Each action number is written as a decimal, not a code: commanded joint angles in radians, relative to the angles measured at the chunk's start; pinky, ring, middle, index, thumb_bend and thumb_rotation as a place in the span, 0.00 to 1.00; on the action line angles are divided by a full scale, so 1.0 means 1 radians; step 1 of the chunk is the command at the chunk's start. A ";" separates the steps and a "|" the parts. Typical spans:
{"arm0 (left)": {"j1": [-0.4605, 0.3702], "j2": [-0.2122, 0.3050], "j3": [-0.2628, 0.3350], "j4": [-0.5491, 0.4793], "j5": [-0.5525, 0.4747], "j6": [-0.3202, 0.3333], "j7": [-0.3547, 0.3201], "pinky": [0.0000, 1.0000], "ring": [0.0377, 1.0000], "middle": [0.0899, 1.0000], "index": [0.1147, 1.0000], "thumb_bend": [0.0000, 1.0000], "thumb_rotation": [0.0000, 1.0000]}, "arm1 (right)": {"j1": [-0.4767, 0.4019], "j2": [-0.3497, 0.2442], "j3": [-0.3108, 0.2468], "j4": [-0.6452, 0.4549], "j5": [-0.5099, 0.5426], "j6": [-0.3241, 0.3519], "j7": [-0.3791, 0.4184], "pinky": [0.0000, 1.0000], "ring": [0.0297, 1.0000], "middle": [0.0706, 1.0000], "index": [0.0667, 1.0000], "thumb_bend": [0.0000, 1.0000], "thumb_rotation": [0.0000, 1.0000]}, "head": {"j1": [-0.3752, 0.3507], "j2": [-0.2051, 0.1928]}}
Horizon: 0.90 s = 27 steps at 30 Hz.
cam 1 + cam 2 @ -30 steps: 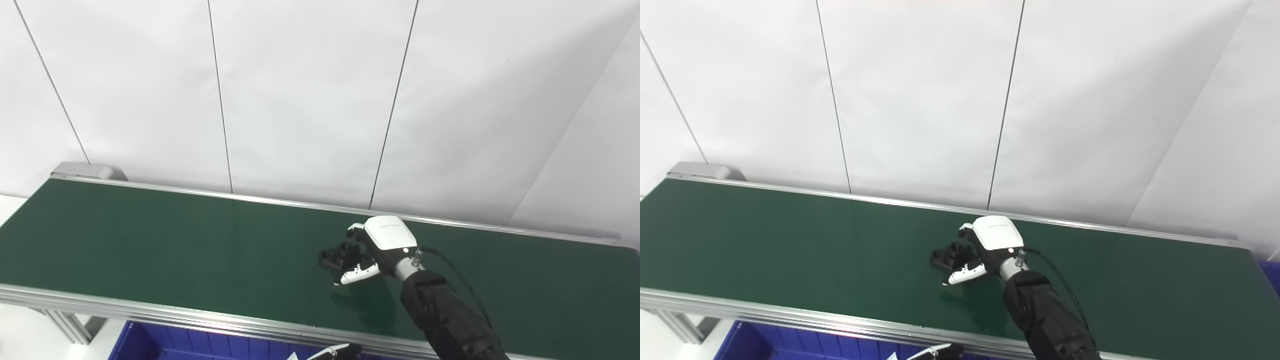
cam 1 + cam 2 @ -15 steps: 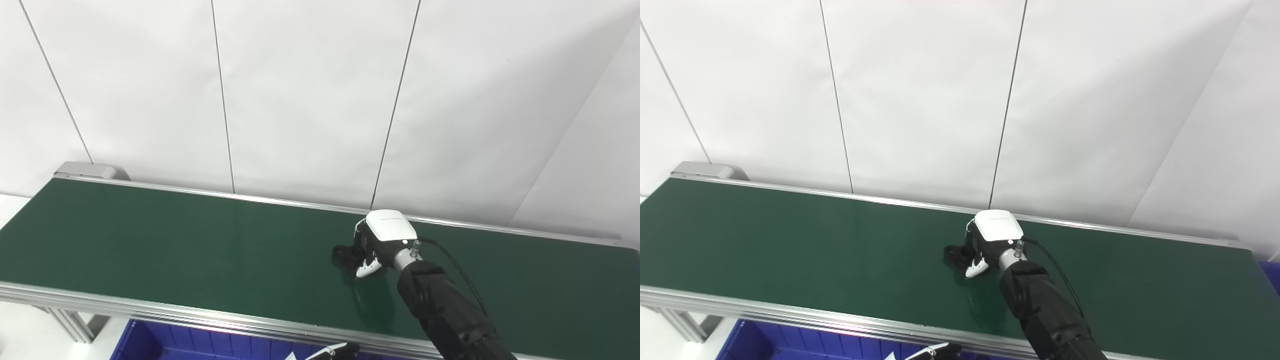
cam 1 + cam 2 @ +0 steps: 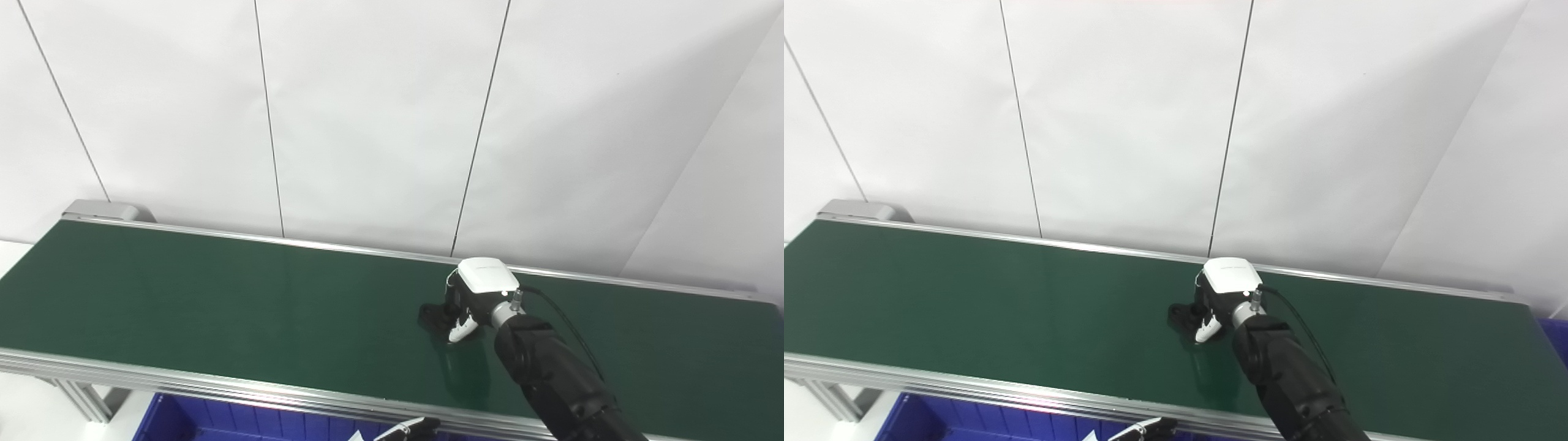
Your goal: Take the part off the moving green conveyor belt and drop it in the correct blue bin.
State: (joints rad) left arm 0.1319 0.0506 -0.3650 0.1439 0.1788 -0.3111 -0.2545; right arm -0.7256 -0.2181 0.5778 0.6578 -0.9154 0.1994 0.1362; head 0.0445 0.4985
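Near edge: blue bin below belt frame, left hand barely peeking in at bottom, can't tell if fingers apart or closed. Mid: green conveyor belt. Right hand down on belt, fingers curled around black part, which sits on belt surface. White wall panels behind.

Bright even light, soft shadows, sharp

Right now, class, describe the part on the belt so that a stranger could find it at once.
Find the long green conveyor belt. Right of its middle, the right hand has its fingers closed on a small black part, the only dark thing on the belt.
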 commanded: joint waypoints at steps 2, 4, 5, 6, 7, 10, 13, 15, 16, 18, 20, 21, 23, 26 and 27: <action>-0.003 -0.001 -0.004 -0.030 -0.019 -0.016 -0.006 0.80 0.86 0.87 0.88 0.86 0.63 | 0.013 -0.004 0.012 -0.028 0.003 0.027 0.046 0.23 0.28 0.37 0.46 0.51 0.14 | -0.003 0.002; -0.004 0.000 -0.004 -0.030 -0.019 -0.017 -0.006 0.80 0.86 0.87 0.88 0.86 0.64 | 0.020 -0.011 0.011 -0.054 0.003 0.027 0.053 0.24 0.29 0.38 0.46 0.51 0.15 | -0.008 0.004; -0.004 0.001 -0.004 -0.030 -0.020 -0.017 -0.006 0.80 0.86 0.87 0.88 0.86 0.64 | 0.030 -0.019 0.005 -0.086 0.007 0.024 0.053 0.24 0.30 0.39 0.46 0.51 0.15 | -0.017 0.006; -0.004 0.001 -0.004 -0.031 -0.020 -0.017 -0.007 0.80 0.86 0.87 0.88 0.85 0.64 | 0.038 -0.025 0.001 -0.107 0.010 0.022 0.052 0.27 0.34 0.42 0.46 0.51 0.15 | -0.019 0.007; -0.003 0.002 -0.003 -0.031 -0.023 -0.017 -0.008 0.80 0.86 0.87 0.88 0.85 0.64 | 0.052 -0.035 -0.009 -0.146 0.019 0.012 0.046 0.28 0.35 0.43 0.46 0.51 0.15 | -0.032 0.008; -0.004 0.008 0.000 -0.028 -0.031 -0.019 -0.013 0.81 0.87 0.87 0.89 0.86 0.65 | 0.091 -0.062 -0.032 -0.256 0.035 -0.011 0.038 0.29 0.35 0.42 0.46 0.51 0.14 | -0.062 0.015; -0.004 0.016 0.003 -0.029 -0.037 -0.023 -0.016 0.83 0.88 0.87 0.90 0.85 0.67 | 0.126 -0.087 -0.049 -0.374 0.039 0.000 0.061 0.27 0.32 0.40 0.46 0.51 0.14 | -0.080 0.019; -0.003 0.022 0.007 -0.033 -0.038 -0.023 -0.018 0.84 0.88 0.87 0.91 0.85 0.68 | 0.148 -0.102 -0.061 -0.457 0.032 0.020 0.085 0.25 0.30 0.38 0.46 0.51 0.15 | -0.103 0.028; -0.003 0.026 0.009 -0.037 -0.040 -0.020 -0.020 0.84 0.88 0.87 0.91 0.85 0.69 | 0.154 -0.104 -0.066 -0.488 0.027 0.029 0.099 0.25 0.30 0.38 0.46 0.51 0.15 | -0.121 0.038; -0.003 0.035 0.012 -0.040 -0.052 -0.020 -0.028 0.85 0.88 0.87 0.91 0.85 0.69 | 0.174 -0.116 -0.083 -0.573 0.021 0.040 0.124 0.24 0.30 0.38 0.46 0.51 0.15 | -0.150 0.051; -0.003 0.043 0.016 -0.045 -0.069 -0.017 -0.036 0.87 0.89 0.88 0.92 0.85 0.71 | 0.188 -0.121 -0.100 -0.638 0.015 0.045 0.143 0.25 0.30 0.37 0.46 0.51 0.15 | -0.175 0.066; -0.002 0.047 0.018 -0.049 -0.076 -0.014 -0.040 0.88 0.89 0.88 0.92 0.85 0.71 | 0.192 -0.121 -0.106 -0.657 0.011 0.047 0.151 0.25 0.30 0.37 0.45 0.51 0.15 | -0.175 0.066; 0.002 0.060 0.024 -0.064 -0.092 -0.001 -0.049 0.88 0.89 0.88 0.93 0.85 0.72 | 0.207 -0.128 -0.126 -0.742 0.006 0.067 0.196 0.23 0.28 0.35 0.45 0.51 0.15 | -0.213 0.086; 0.008 0.078 0.032 -0.091 -0.111 0.010 -0.059 0.90 0.89 0.88 0.93 0.84 0.73 | 0.230 -0.135 -0.150 -0.846 -0.013 0.089 0.260 0.19 0.24 0.31 0.45 0.51 0.15 | -0.247 0.109; 0.009 0.084 0.035 -0.100 -0.118 0.014 -0.063 0.90 0.89 0.87 0.93 0.84 0.73 | 0.238 -0.137 -0.155 -0.874 -0.020 0.092 0.277 0.18 0.22 0.29 0.45 0.51 0.14 | -0.267 0.122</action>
State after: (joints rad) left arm 0.1457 0.1264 -0.3368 0.0791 0.0814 -0.2963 -0.3117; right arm -0.4663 -0.3405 0.4490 -0.1621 -0.9184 0.2670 0.3959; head -0.2040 0.6075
